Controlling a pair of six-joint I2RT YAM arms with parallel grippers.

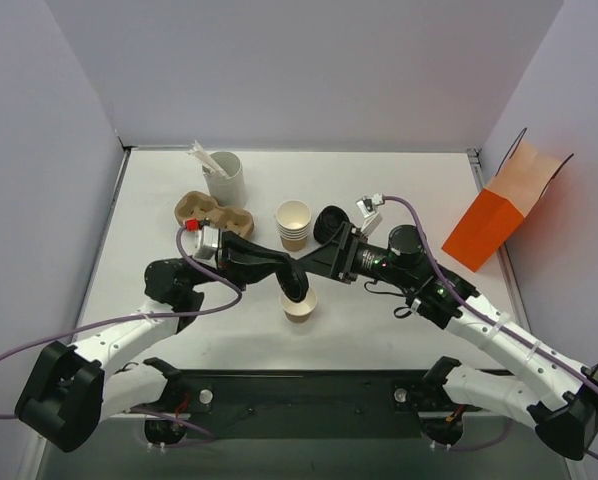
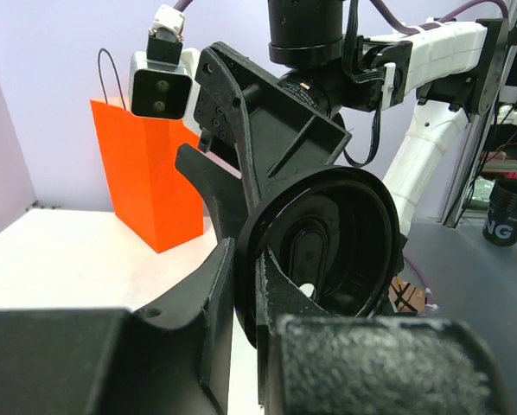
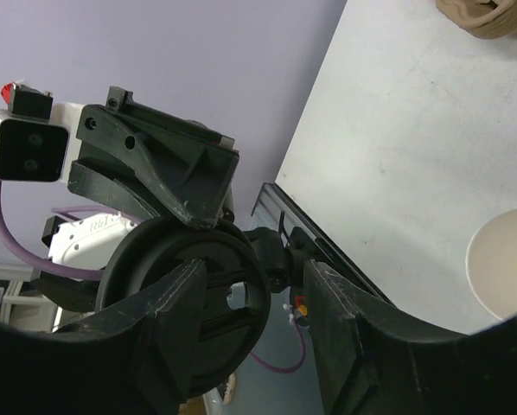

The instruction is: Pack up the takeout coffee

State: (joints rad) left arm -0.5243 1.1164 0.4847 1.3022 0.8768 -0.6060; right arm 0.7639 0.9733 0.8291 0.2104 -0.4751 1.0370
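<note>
A lidless tan paper cup [image 1: 301, 306] stands on the table near the front middle; its rim also shows in the right wrist view [image 3: 505, 277]. No cup with a lid on it is in view. My left gripper [image 1: 296, 281] hangs high above that cup, shut on the rim of a loose black lid [image 2: 328, 246], which it holds on edge. My right gripper [image 1: 317, 259] faces it from the right, open. In the right wrist view the lid [image 3: 232, 316] sits partly behind the right gripper's left finger [image 3: 168, 324], and the gap to the other finger is wide.
A stack of lidless tan cups [image 1: 293, 224] and a pile of black lids [image 1: 331, 221] stand behind the grippers. A brown pulp cup carrier [image 1: 211, 212] and a white cup of stirrers [image 1: 223, 177] are at the back left. An orange paper bag [image 1: 504, 208] leans at the right wall.
</note>
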